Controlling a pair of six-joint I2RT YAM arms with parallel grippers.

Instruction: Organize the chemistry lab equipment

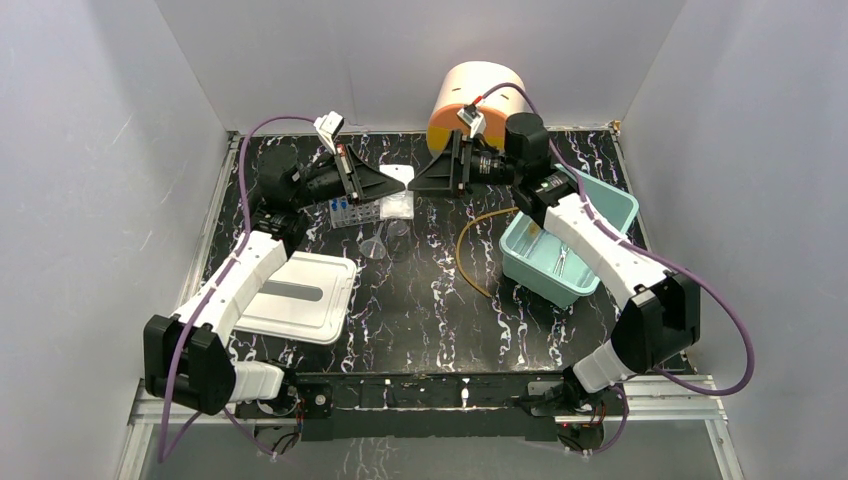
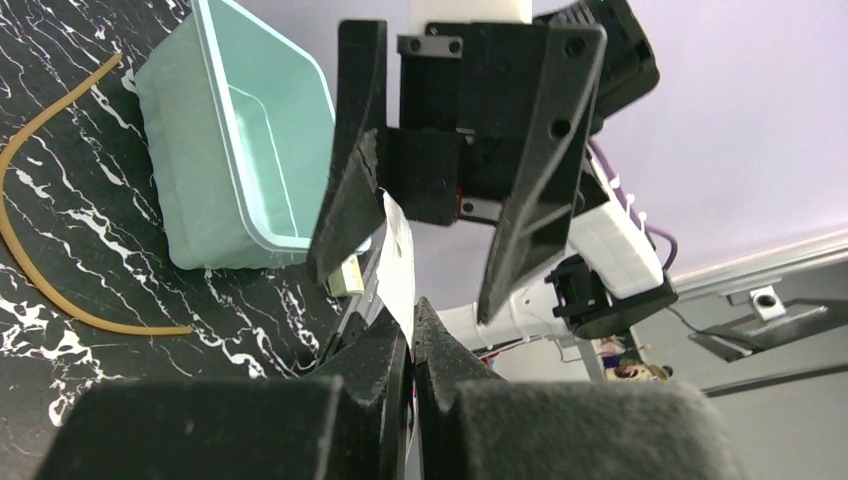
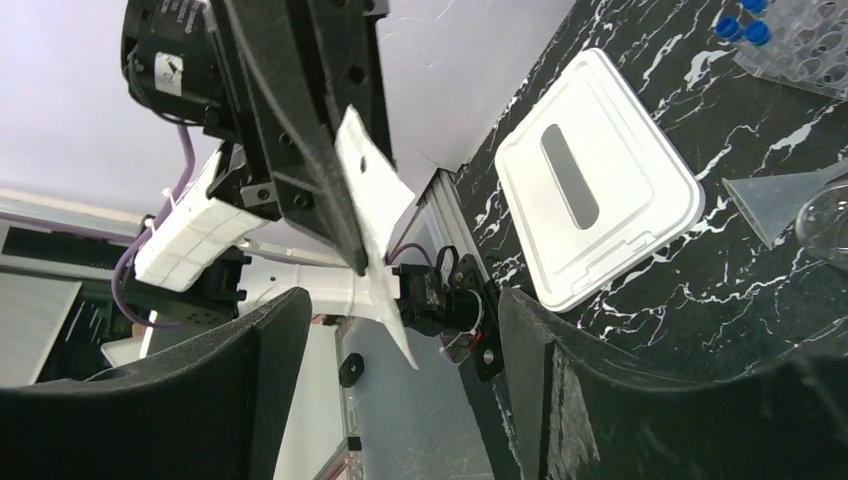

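Left claw [image 2: 410,325] is clenching a flat white piece [image 3: 365,170]; right claw [image 3: 398,310] is hanging released. Most is remaining: tubing [image 1: 459,250], funnel [image 1: 374,247] and tube rack [image 1: 352,212] are lying unsorted.

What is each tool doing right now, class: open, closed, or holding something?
Left tool: closed on a white flat piece.
Right tool: open, holding nothing.
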